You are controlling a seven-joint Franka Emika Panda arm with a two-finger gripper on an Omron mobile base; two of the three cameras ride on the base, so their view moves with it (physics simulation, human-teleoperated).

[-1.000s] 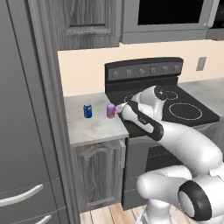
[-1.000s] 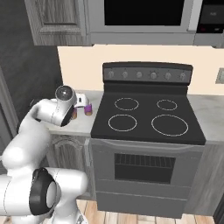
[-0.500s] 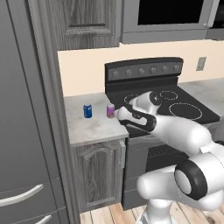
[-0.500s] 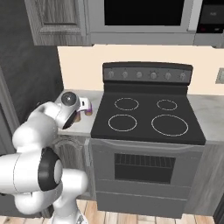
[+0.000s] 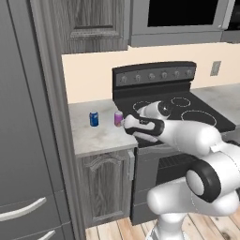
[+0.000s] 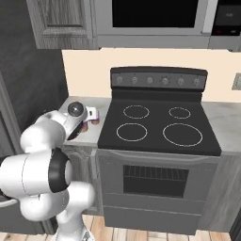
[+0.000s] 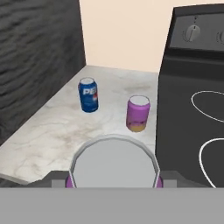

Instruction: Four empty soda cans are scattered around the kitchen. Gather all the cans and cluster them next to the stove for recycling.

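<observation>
Closest to the hand camera, the gripper (image 7: 113,186) is clamped on a purple can (image 7: 113,167), its silvery top and purple sides showing between the fingers. Beyond it on the marble counter (image 7: 48,135) stand a second purple can (image 7: 138,113), just beside the stove (image 7: 188,109), and a blue can (image 7: 88,95) farther left.

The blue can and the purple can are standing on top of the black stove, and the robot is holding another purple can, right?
Not quite. The blue can and the purple can stand on the marble counter beside the stove, not on it, as the hand view shows. The rest holds: the gripper has its jaws closed on another purple can.
</observation>
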